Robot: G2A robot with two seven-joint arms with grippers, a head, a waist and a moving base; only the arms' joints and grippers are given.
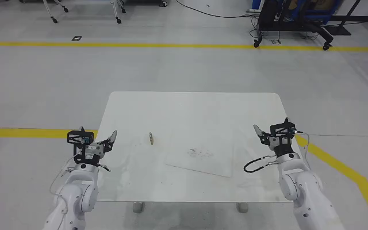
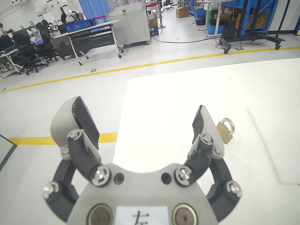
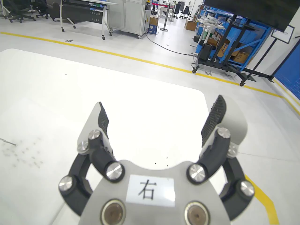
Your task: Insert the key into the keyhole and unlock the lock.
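We judge the task not yet begun: the brass padlock (image 2: 225, 129) lies untouched on the tabletop (image 1: 190, 109), shackle apparently closed, with the left claw (image 2: 140, 115) near it and the right claw (image 3: 161, 108) well apart from it, both wide open and empty.

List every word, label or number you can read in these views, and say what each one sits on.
"右": white label on the wrist plate of the right pincer.
"左" (bottom cut off by the picture's edge): white label on the wrist plate of the left pincer.
Too small or blurred to read: the framed sign and the cardboard boxes in the room behind.
Padlock: no legible marking.
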